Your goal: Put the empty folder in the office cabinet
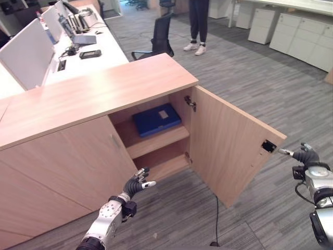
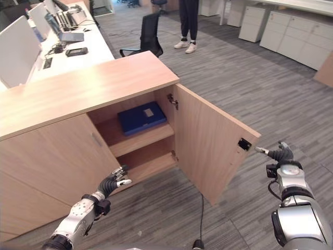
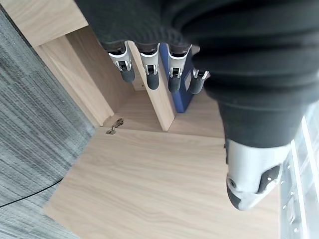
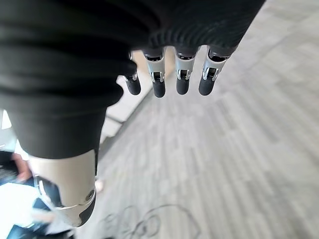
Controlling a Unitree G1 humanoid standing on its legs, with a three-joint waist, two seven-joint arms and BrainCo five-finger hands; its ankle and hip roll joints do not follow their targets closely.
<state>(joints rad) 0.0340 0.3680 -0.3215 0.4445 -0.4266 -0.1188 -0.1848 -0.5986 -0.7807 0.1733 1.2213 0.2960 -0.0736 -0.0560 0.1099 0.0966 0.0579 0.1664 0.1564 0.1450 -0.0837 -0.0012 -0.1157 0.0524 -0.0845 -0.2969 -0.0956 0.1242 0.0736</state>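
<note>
Grey carpet (image 1: 250, 88) runs through an open office, with a white desk (image 1: 93, 57) carrying monitors at the back, a black chair (image 1: 158, 39) past the cabinet, and a person's legs (image 1: 197, 26) standing further off. Nearest the robot stands the wooden office cabinet (image 1: 99, 96), its right door (image 1: 229, 148) swung wide so the inside is open to reach. On the upper shelf (image 1: 156, 140) lies the blue folder (image 1: 156, 119), flat and pushed well in, which suggests the placing itself is done and only the closing remains. The left hand (image 1: 136, 185) hovers low in front of the open compartment, near the bottom shelf, its fingers loosely extended and holding nothing; its wrist view looks past the fingertips (image 3: 152, 79) into the cabinet, where the folder's blue edge shows behind the shelf. The right hand (image 1: 307, 156) sits just beside the outer edge of the open door, close to the black catch (image 1: 269, 146), fingers relaxed and empty, probably placed there to push the door shut.
</note>
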